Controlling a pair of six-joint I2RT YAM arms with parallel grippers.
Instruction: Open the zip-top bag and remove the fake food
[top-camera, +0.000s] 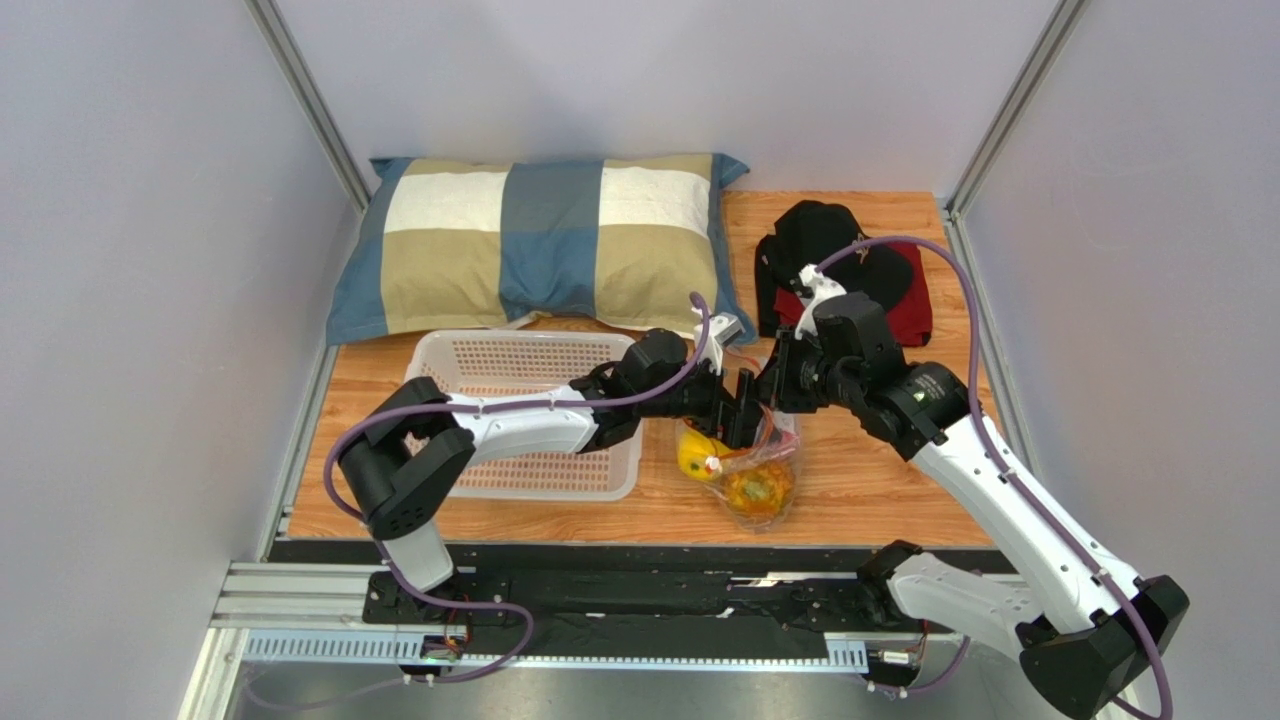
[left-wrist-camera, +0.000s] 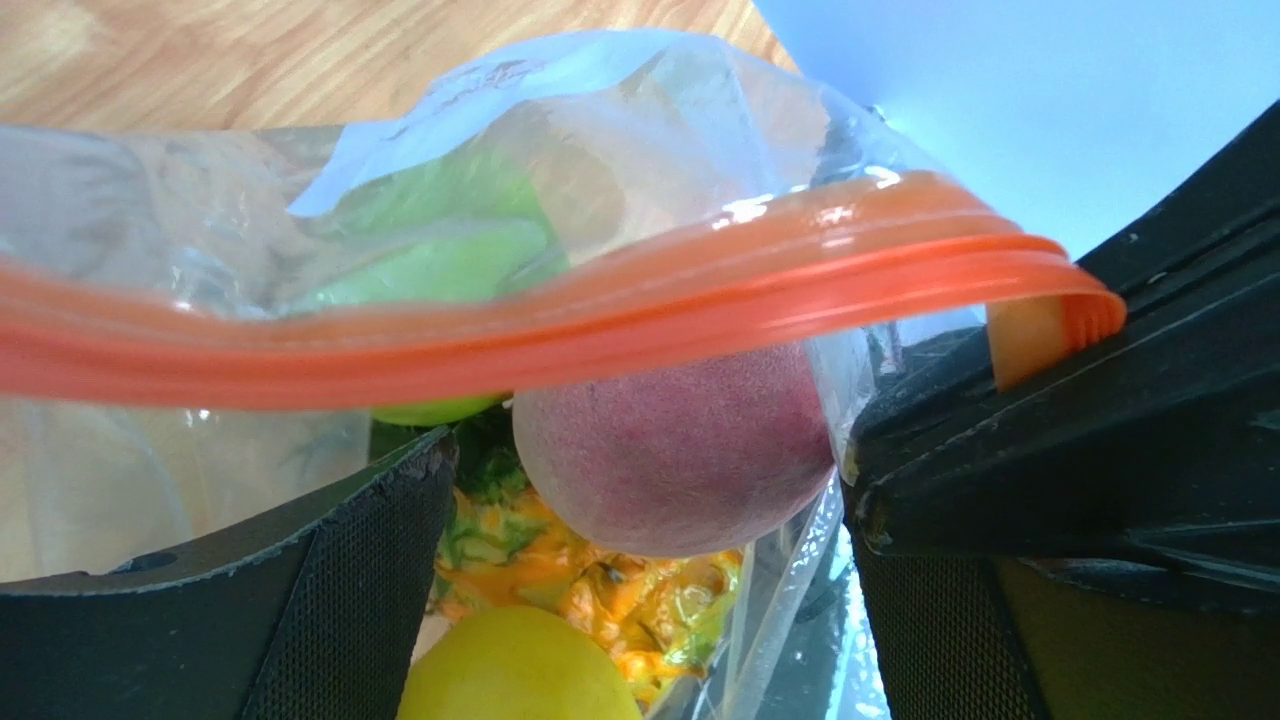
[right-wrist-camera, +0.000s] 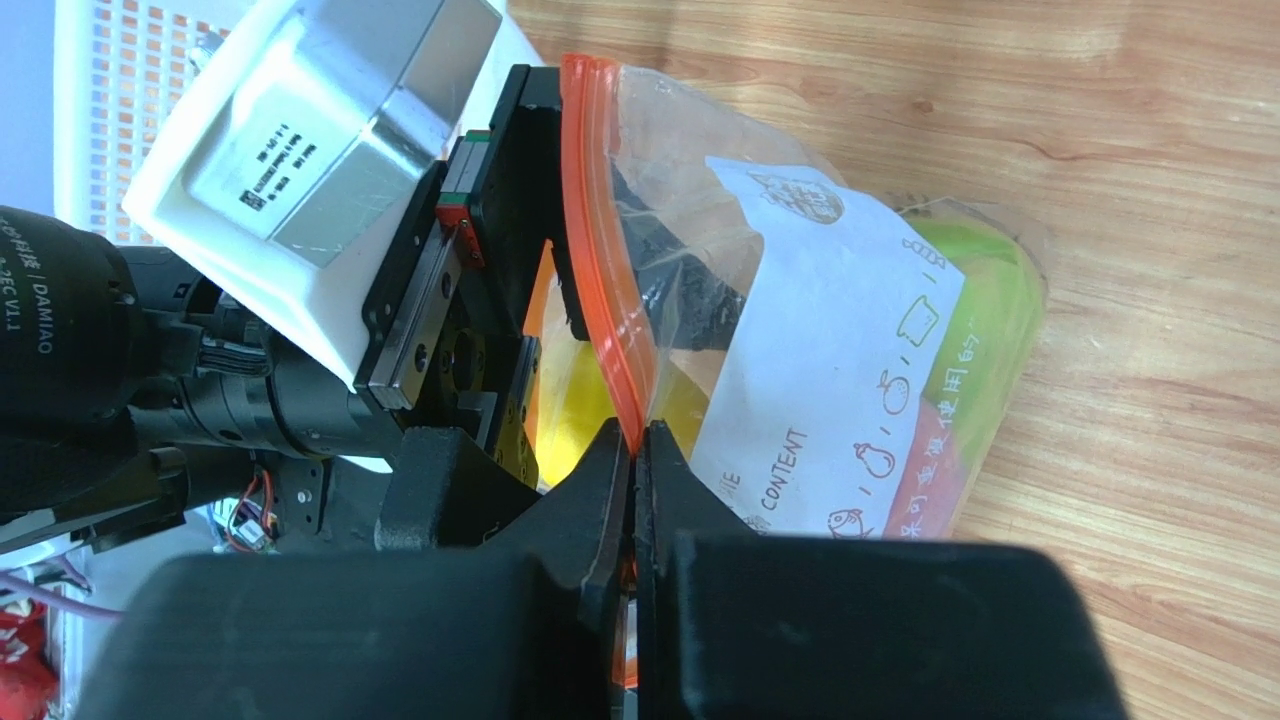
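The zip-top bag (top-camera: 747, 474) lies on the wooden table, its mouth lifted between both grippers. My right gripper (right-wrist-camera: 639, 438) is shut on the bag's red-orange zip strip (right-wrist-camera: 598, 240), beside the white label (right-wrist-camera: 842, 375). My left gripper (left-wrist-camera: 646, 444) is open at the bag's mouth, its fingers (left-wrist-camera: 346, 600) wide apart under the zip strip (left-wrist-camera: 601, 300). The pink-red peach (left-wrist-camera: 676, 450) sits between them. The orange pineapple (left-wrist-camera: 601, 578), yellow citrus (left-wrist-camera: 511, 678) and green apple (left-wrist-camera: 436, 270) lie in the bag. In the top view the right gripper (top-camera: 775, 393) meets the left gripper (top-camera: 736, 408).
A white perforated basket (top-camera: 526, 405) stands just left of the bag, under the left arm. A checked pillow (top-camera: 541, 240) lies at the back. A black and red cloth (top-camera: 842, 270) lies at the back right. Metal frame posts border the table.
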